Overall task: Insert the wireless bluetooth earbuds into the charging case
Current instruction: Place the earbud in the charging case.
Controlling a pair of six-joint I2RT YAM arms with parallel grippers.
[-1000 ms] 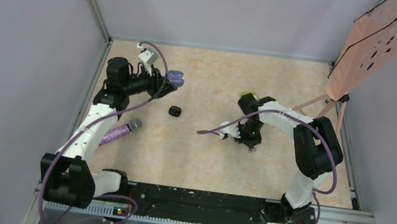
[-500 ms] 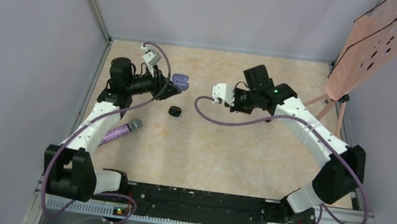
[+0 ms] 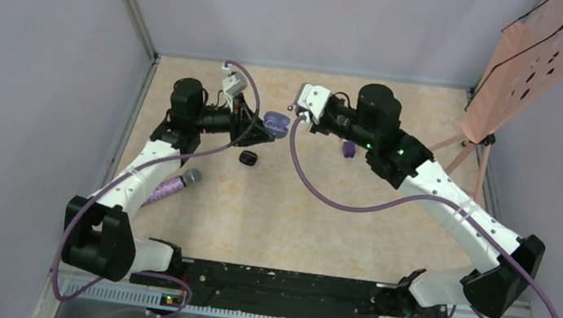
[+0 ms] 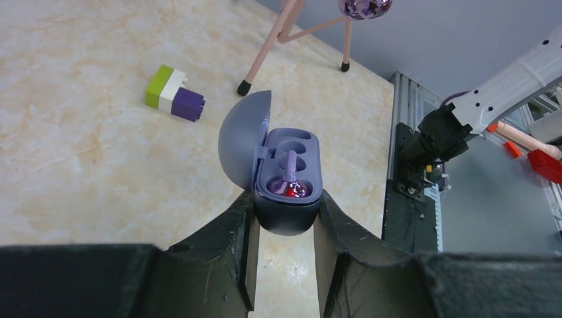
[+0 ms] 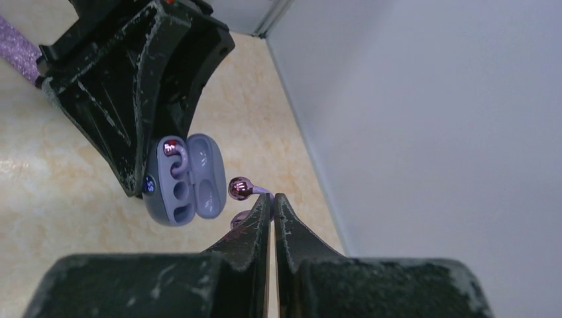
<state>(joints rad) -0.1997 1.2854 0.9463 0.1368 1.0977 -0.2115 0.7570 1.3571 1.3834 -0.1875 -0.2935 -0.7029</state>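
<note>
Above the desk (image 3: 312, 212), the left tool (image 4: 285, 222) clamps the open charging case (image 4: 291, 165), with one purple earbud (image 4: 290, 187) seated in the well nearest its fingers. The right tool (image 5: 272, 201), pinched tight on the second earbud (image 5: 239, 188), hovers just beside the case. A clean insertion likely means aligning the stem with the empty well, then lowering gently.

Light even and soft, from overhead; tabletop (image 3: 319, 222) bright, with faint, blurred shadows beneath the arms. In the wrist views the near fingers (image 4: 225, 258) read dark and slightly soft. The shiny earbud (image 5: 237, 188) carries small glints.
</note>
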